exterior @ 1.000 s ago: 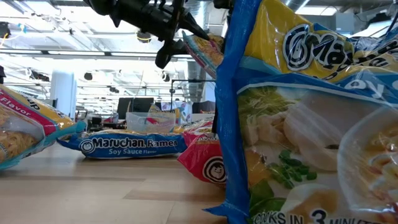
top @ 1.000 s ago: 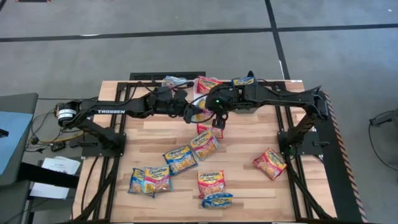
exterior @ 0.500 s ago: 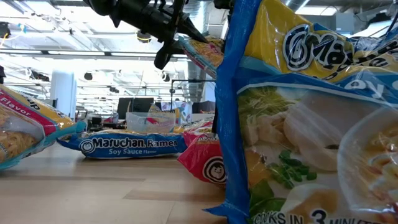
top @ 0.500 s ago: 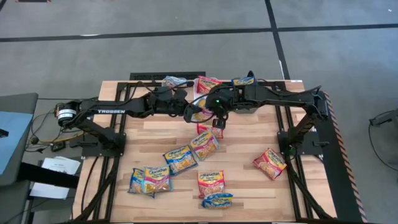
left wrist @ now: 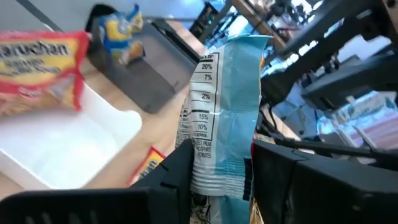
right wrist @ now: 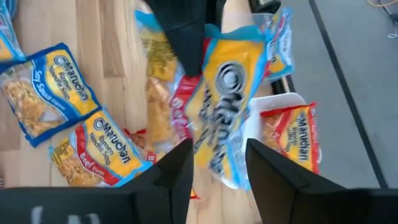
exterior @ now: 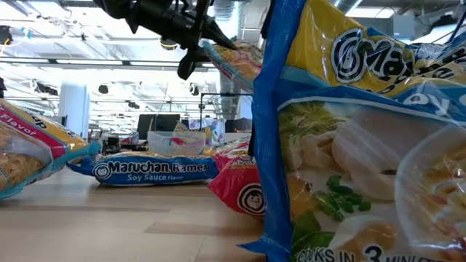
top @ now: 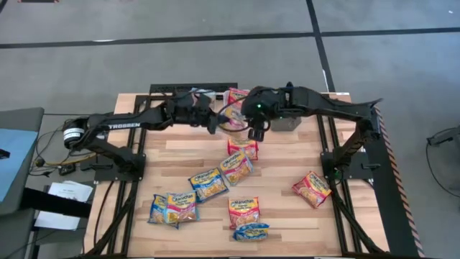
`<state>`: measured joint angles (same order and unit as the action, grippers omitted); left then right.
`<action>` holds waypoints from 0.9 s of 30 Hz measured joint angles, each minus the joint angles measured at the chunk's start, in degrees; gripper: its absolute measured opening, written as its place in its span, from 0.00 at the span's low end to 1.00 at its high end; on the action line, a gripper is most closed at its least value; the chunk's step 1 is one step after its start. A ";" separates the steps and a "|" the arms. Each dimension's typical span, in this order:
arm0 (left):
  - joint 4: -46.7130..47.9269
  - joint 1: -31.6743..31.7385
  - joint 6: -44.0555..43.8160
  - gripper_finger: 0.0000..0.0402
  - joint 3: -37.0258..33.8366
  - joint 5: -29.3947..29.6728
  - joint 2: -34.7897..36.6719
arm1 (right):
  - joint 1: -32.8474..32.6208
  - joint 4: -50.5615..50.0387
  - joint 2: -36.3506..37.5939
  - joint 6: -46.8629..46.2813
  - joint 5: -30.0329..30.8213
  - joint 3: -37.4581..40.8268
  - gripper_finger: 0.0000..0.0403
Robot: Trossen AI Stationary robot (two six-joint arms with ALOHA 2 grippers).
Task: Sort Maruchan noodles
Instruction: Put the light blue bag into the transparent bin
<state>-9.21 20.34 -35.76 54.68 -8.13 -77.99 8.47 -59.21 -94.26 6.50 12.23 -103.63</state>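
A yellow Maruchan packet with blue edges hangs in the air above the far middle of the table. My left gripper is shut on it, and the packet's pale blue back shows in the left wrist view. My right gripper is open, just above and to the right of the packet, with nothing between its fingers. Several more packets lie flat on the wooden table. My left gripper pinches the packet's crimped end between its two fingers. The fingers come nearly level from the table's left. The packet is lifted clear and reaches out past the fingertips, on edge, slanting a little downward.
Three bins stand along the far edge: a clear one, a white one with a red packet, and a grey one with a blue packet. A blue and yellow packet lies right in front of the low camera.
My right gripper has opened, let go of the packet and risen away from it. My left gripper has taken hold of the packet's end and carried it a little toward the far edge and up, still clear of the table.
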 joint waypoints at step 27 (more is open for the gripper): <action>1.13 13.26 5.63 0.25 -19.26 11.85 20.99 | 1.51 -13.26 -0.11 -0.04 -0.09 -11.37 0.38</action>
<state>-8.08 33.60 -30.13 35.41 3.72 -57.00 9.98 -72.47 -94.37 6.46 12.14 -115.00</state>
